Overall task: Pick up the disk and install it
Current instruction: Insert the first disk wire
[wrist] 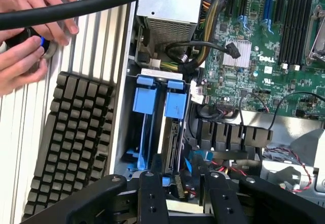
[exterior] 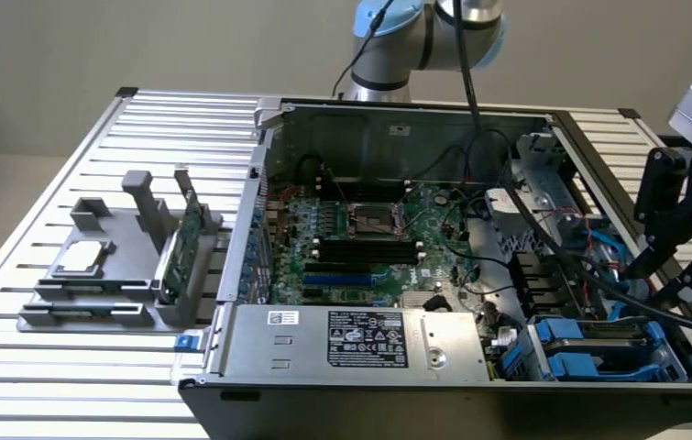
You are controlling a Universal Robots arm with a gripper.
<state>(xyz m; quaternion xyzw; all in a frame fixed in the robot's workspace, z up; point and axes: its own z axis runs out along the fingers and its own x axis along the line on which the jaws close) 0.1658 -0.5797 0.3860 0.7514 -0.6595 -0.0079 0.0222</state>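
Observation:
The disk (exterior: 598, 337), grey metal between bright blue side rails, lies in the drive bay at the corner of the open computer case (exterior: 321, 341) on the exterior view's right. In the wrist view the disk (wrist: 171, 142) shows edge-on between its blue rails, just beyond my fingers. My gripper (exterior: 671, 282) hangs above that bay, a little apart from it. Its black fingers (wrist: 152, 196) stand apart, and the gripper (wrist: 184, 191) is open with nothing clamped between them.
A person's hands (wrist: 25, 36) hold a small black device beside a keyboard (wrist: 71, 137) outside the case. A thick black cable (wrist: 101, 3) crosses above. A grey fixture (exterior: 101, 275) on the exterior view's left carries a silver square piece and a green card (exterior: 187, 243). Loose wires crowd the bay.

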